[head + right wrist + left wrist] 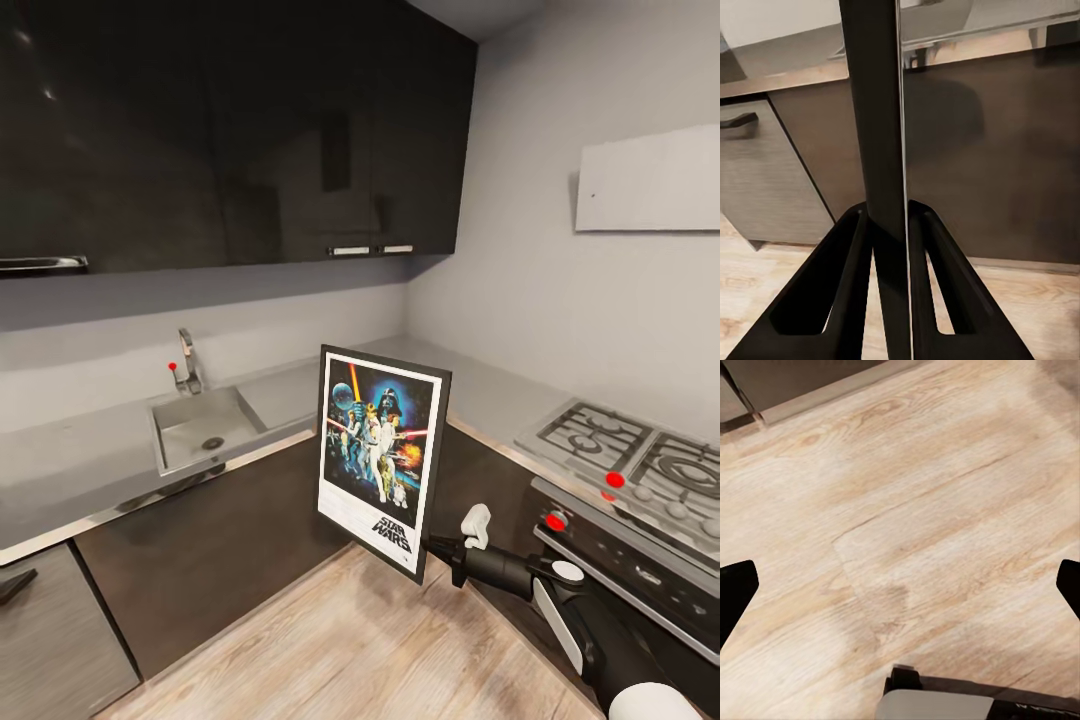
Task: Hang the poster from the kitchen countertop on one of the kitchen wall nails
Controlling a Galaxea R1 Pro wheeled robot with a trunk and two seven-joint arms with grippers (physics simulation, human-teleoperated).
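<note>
Already gripping the poster [381,458] by its lower edge, right hand [436,545] clenched on the thin frame, carrying it upright in mid-air above the wooden floor [330,650], in front of the worktop [90,460]. Risking a twist or slip from such a narrow pinch. Possibly clipping the stove [630,470] while turning. Left hand [900,585] hanging released over the floor.

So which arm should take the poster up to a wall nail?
Right. The right gripper is already clamped on the poster, held upright off the countertop; the left gripper is open over floor.
</note>
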